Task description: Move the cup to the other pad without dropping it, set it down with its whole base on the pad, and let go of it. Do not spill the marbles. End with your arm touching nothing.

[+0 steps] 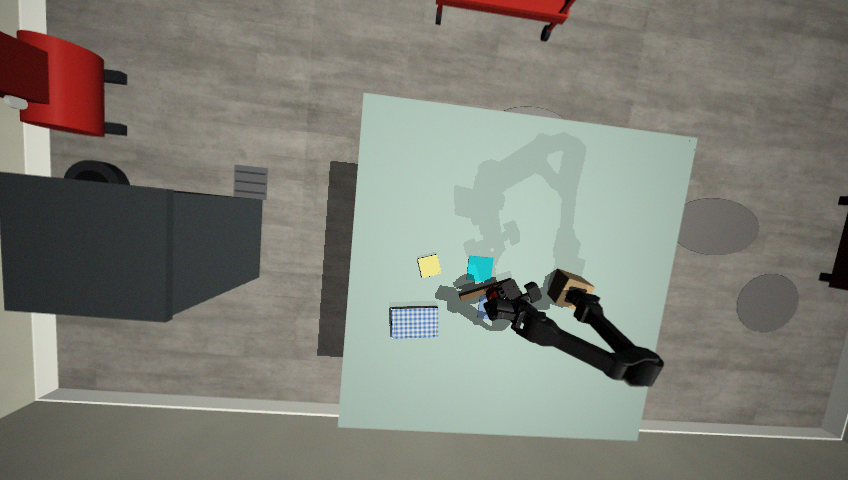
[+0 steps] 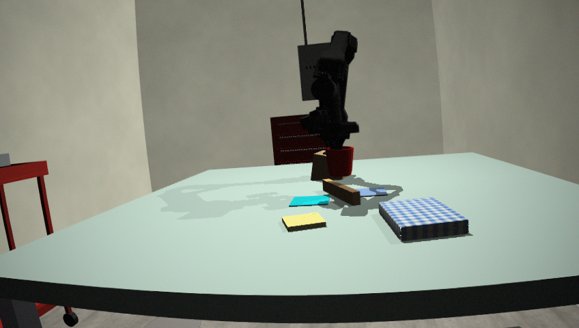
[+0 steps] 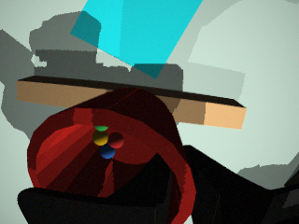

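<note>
The pale green tabletop carries everything in play. From the room side, a blue checked box sits at about 4 o'clock from the arm's working area, a cardboard box stands farther back and to its left, and a wooden bar lies across the middle, between the blue pad and the cyan pad. A yellow block lies farther from me, apart from the rest.

The arm holds the red cup aloft. The gripper has its jaws clenched on the cup's rim wall. In the wrist view the cup hangs above the wooden bar, with the cyan pad beyond it at 12 o'clock. The marbles are bunched at the cup's bottom.

Risks, in my judgement: the bar lies directly in the path, so a low pass would strike the cup's base and tip it. The grip is on one wall only; a sudden stop could swing the cup and throw marbles out. Lowering too soon would leave part of the base off the cyan pad, or resting on the bar.
</note>
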Robot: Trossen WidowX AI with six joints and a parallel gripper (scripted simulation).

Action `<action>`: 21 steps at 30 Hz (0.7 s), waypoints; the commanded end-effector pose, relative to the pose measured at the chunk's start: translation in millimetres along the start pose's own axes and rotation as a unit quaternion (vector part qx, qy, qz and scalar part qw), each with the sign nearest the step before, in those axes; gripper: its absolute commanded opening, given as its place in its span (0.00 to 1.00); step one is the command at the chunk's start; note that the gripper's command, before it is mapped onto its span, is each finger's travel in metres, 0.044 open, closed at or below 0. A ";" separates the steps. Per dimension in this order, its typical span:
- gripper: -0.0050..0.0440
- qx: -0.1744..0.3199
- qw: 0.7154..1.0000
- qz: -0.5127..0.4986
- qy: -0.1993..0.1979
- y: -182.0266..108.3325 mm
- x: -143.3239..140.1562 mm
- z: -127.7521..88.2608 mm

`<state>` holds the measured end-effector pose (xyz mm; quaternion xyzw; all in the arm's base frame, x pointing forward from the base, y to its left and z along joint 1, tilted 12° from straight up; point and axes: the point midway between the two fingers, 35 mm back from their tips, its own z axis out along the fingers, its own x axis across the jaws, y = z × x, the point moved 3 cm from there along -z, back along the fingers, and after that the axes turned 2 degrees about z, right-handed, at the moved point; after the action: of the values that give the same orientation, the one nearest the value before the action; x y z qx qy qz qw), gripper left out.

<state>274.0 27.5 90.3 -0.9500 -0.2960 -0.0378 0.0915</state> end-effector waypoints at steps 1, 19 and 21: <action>0.10 -0.001 1.000 0.000 0.003 5.6 1.9 -1.5; 0.10 -0.001 1.000 0.000 0.003 45.6 -0.1 -2.9; 0.10 -0.001 1.000 0.000 0.003 50.8 -0.2 -3.2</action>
<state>296.6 -8.1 85.3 -0.9494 -0.2976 -0.0386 0.0925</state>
